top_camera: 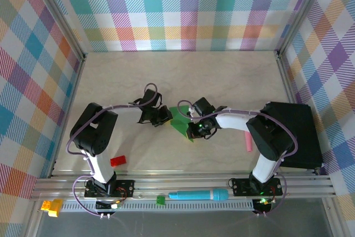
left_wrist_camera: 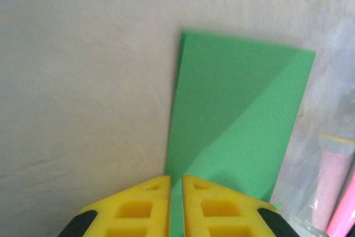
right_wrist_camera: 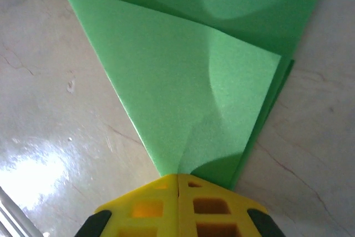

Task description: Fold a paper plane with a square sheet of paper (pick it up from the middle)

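The square sheet of paper (top_camera: 179,119) is bright green and lies mid-table, folded into a layered wedge with one pointed end. My left gripper (top_camera: 165,116) is at its left edge. In the left wrist view the paper (left_wrist_camera: 238,115) is a broad four-sided shape with a diagonal shadow edge. The yellow jaws of the left gripper (left_wrist_camera: 176,180) stand a thin crack apart over its near edge, with green showing through the gap. My right gripper (top_camera: 192,130) is at the paper's lower right. In the right wrist view the right gripper (right_wrist_camera: 177,177) is shut tight on the narrowing end of the paper (right_wrist_camera: 183,92).
A red block (top_camera: 117,161) lies front left. A teal marker (top_camera: 198,195), a tiny green block (top_camera: 161,199) and a yellow block (top_camera: 51,206) sit on the front rail. A pink stick (top_camera: 248,141) and a black box (top_camera: 294,131) are at the right.
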Available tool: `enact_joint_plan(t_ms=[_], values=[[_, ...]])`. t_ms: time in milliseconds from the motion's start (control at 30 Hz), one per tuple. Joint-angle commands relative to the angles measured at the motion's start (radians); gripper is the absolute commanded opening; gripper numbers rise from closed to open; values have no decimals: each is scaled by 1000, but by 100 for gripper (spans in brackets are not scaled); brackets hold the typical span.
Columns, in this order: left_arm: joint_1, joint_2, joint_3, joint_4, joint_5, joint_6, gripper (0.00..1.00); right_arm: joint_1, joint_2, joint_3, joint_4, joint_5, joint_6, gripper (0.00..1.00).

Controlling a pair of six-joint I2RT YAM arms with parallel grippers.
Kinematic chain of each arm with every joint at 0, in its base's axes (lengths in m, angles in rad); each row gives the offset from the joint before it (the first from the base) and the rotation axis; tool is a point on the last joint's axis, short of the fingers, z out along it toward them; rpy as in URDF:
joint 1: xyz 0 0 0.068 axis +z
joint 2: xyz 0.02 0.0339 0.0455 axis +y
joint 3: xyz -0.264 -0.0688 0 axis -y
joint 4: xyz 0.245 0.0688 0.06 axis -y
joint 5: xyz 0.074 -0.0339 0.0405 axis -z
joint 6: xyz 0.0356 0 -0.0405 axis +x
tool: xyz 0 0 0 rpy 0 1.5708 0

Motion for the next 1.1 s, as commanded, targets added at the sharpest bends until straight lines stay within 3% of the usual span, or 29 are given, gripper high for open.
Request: enact_joint_plan(t_ms=[0,200,367,700,1067], values=[[17,-108,23,-74,-61,-6,16,-11,-83,32,-31,-50,-27,0],[12,-250,-94,-17,-75,-102,30,-12,-191,-34,112,-57,177,20],[-16,-279,-202,108,-15,-207,41,-12,-166,-70,166,-51,286,28],[-72,-192,-255,283,83,-260,52,-18,-92,-54,165,-8,325,30],[-72,-90,-242,396,212,-179,52,-42,-102,-69,167,-3,325,25]])
